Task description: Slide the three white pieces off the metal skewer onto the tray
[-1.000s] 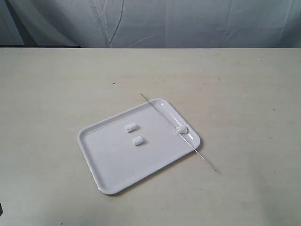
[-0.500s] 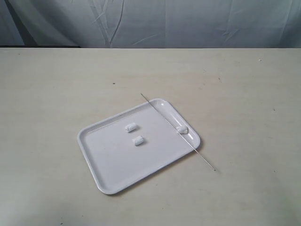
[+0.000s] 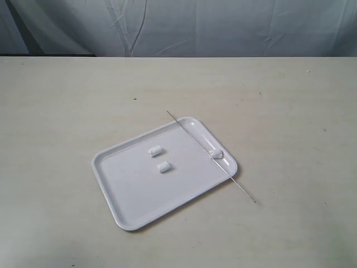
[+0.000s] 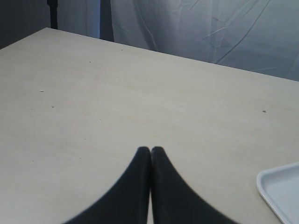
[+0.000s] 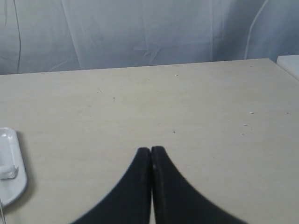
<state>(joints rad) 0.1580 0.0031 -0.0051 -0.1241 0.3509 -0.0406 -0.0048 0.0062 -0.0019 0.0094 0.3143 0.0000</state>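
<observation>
Left claw (image 4: 150, 151) is resting closed and empty over the table (image 4: 93, 93). Mid-table, the tray (image 3: 134, 195) is holding two loose white pieces (image 3: 154, 151); a third white piece (image 3: 216, 153) is seemingly loose too, right beside the metal skewer (image 3: 192, 137), which is lying diagonally, pointing from the far edge towards the table's near-right corner, overhanging the rim. Right claw (image 5: 151, 151) is likewise closed, empty.

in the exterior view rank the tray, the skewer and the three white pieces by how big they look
1. tray: largest by far.
2. skewer: about as long as the tray, but very thin.
3. white piece by the skewer, upper mid-tray piece, lower mid-tray piece: smallest, too alike to rank.
</observation>
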